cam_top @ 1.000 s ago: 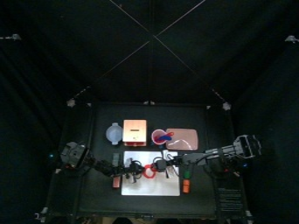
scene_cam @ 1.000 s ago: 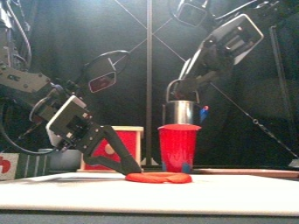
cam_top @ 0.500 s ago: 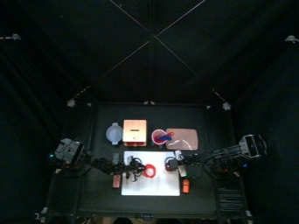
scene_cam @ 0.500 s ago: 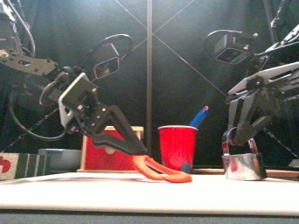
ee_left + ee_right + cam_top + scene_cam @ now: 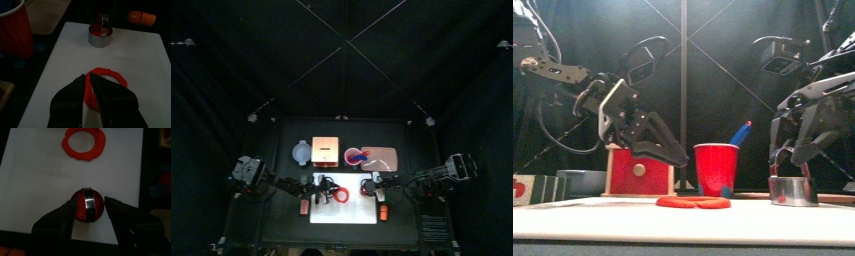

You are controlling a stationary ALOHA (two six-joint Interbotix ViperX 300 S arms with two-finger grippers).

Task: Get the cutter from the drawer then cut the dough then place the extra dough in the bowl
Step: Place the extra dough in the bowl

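The red dough ring (image 5: 694, 202) (image 5: 83, 142) lies flat on the white cutting board (image 5: 140, 75) (image 5: 348, 200). The metal cutter (image 5: 791, 190) (image 5: 100, 32) stands on the board's right part with a red dough disc inside it (image 5: 89, 205). My right gripper (image 5: 90, 208) (image 5: 790, 162) hangs just over the cutter, jaws open on either side of it. My left gripper (image 5: 88, 79) (image 5: 676, 155) is raised over the ring's left edge, its jaws a narrow gap apart with nothing lifted.
Behind the board stand the red cup (image 5: 718, 168) with a blue knife (image 5: 743, 130), the wooden box with its red drawer front (image 5: 637, 170), the blue-grey bowl (image 5: 301, 152) and the pink tray (image 5: 382, 158). An orange toy (image 5: 142, 16) lies off the board's corner.
My right arm carried the cutter from above the dough to the board's right side, set it down and opened. My left gripper lifted the ring's edge, then rose; the ring lies flat again.
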